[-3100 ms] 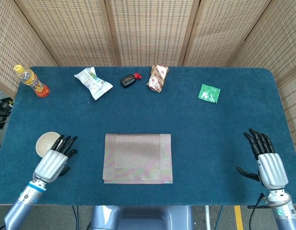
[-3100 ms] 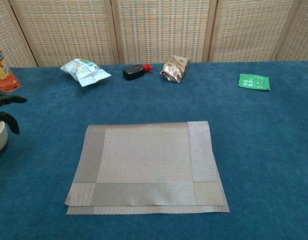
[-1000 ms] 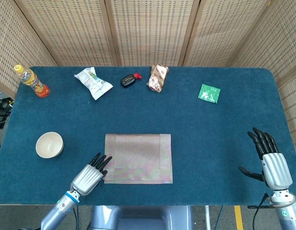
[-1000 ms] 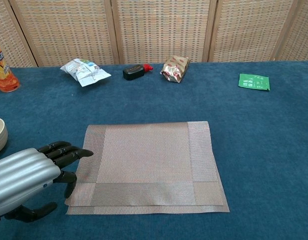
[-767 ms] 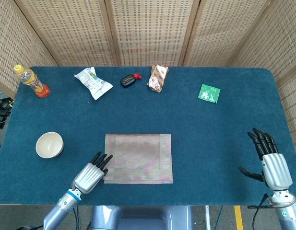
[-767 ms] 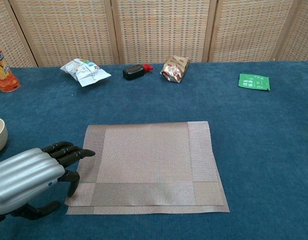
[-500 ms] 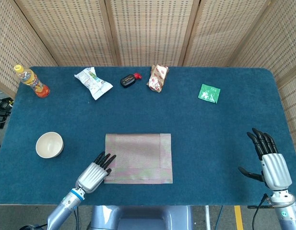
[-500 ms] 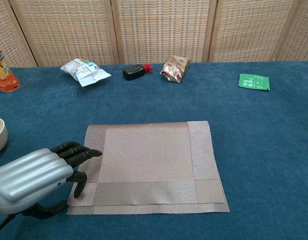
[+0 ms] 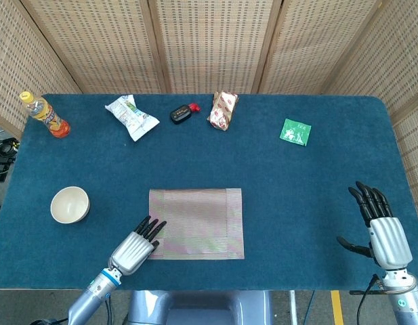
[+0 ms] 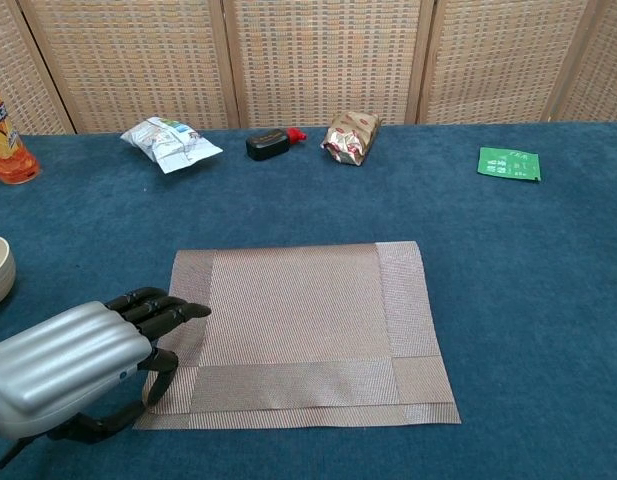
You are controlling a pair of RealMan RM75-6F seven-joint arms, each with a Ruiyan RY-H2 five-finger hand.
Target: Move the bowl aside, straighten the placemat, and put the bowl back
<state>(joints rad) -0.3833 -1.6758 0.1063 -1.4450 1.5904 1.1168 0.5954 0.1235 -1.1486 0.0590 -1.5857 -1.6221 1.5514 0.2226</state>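
Bowl [image 9: 70,204] removal is complete: it sits on the table well left of the placemat [image 9: 196,223]. Left hand [image 9: 133,250] pinches the placemat's near-left corner. Right hand [image 9: 381,229] idles, fingers spread. Straightening and bowl return remain.

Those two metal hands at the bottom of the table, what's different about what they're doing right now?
The left hand reaches onto the near-left corner of the placemat, its dark fingers lying over the mat's edge; the right hand is far from the mat, over bare blue table. The left hand's fingers angle inward toward the mat; the right hand's point straight away from the robot. Both are silver with black fingers, and only the left holds anything.
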